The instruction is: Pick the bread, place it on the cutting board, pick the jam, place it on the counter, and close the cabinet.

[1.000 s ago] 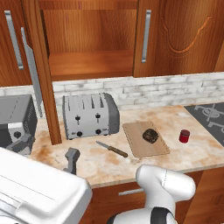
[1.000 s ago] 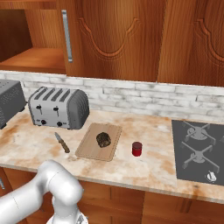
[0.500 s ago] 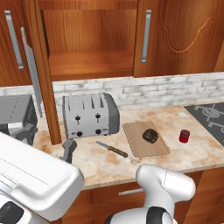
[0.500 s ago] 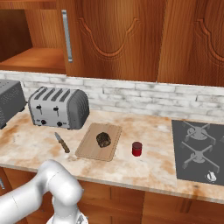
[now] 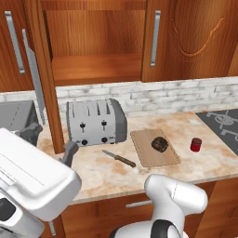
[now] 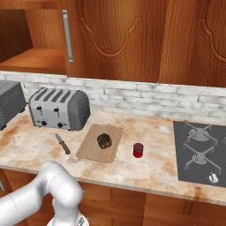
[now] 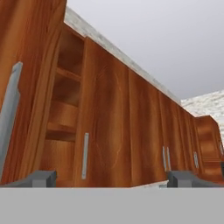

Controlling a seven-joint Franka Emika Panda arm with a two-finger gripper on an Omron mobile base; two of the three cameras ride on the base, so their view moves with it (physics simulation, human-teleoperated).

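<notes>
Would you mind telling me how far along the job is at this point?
Done: the bread sits on the cutting board, and the jam stands on the counter. In hand: nothing; the pincer is open, facing the cabinet. Left: closing its open door.

The small dark, lumpy round loaf of bread (image 5: 159,144) sat on the light-tan rectangular wooden cutting board (image 5: 143,155), near its middle. The small red cylindrical jam jar (image 5: 196,144) stood upright on the beige marbled stone counter (image 5: 100,171), just beside the board. The reddish-brown wooden wall cabinet (image 5: 96,69) hung open, its shelf apparently bare.
</notes>
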